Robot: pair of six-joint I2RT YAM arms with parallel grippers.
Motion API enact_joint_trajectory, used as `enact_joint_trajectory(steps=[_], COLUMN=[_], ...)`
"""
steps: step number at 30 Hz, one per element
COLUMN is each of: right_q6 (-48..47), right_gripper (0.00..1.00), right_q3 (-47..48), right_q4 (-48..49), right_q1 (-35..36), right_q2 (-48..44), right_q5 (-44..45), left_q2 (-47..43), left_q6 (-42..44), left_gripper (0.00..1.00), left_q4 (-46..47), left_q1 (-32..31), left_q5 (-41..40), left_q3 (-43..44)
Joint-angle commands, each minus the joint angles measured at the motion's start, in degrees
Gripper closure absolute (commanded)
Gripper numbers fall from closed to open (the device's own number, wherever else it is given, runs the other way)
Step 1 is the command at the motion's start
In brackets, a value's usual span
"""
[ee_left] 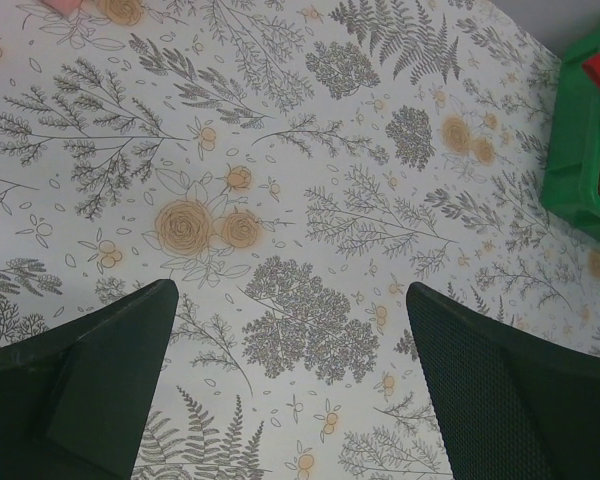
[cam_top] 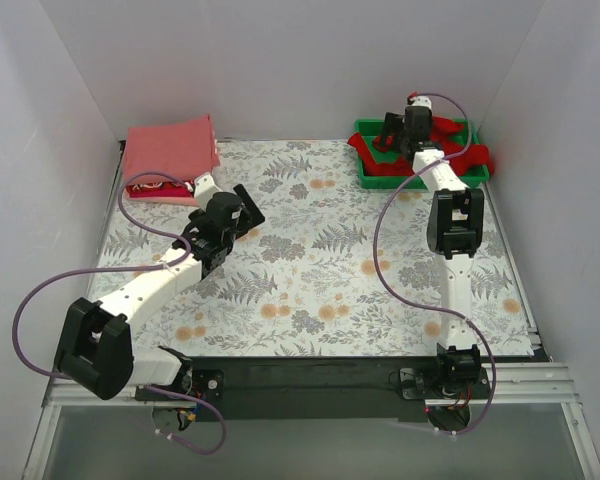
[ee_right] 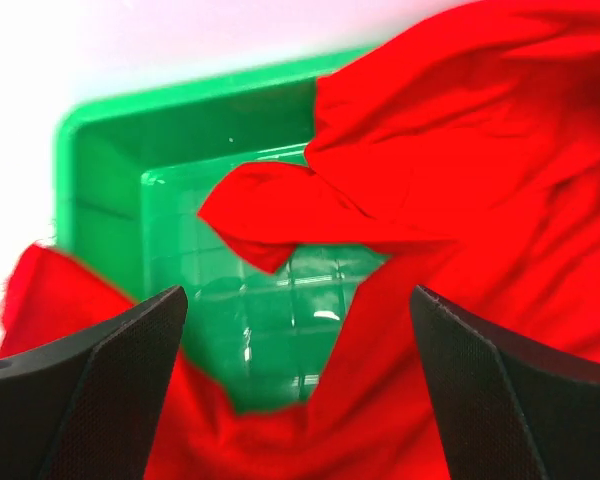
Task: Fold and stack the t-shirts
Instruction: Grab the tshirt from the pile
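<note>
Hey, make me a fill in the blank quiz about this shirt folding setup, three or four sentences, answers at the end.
The crumpled red t-shirt lies in a tray coloured ___.
The right gripper hangs above that tray with its jaws ___.
The folded t-shirts sit stacked in the far ___ corner of the table.
The left gripper is open over the floral table and holds ___.
Missing words: green; open; left; nothing.
</note>
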Motion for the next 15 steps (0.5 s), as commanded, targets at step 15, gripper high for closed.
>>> enact_joint_trajectory(steps=[15], right_q6=[16.7], right_gripper=[0.08], right_q3=[4.0], right_q4=[19.5], right_q1=[-1.0], right_q2=[12.8], right_q5=[-7.9], left_q2=[1.0], left_q6=[2.1], left_gripper=[0.02], left_q4=[2.9], left_q1=[0.0], left_q5=[-1.3], left_q3=[1.5])
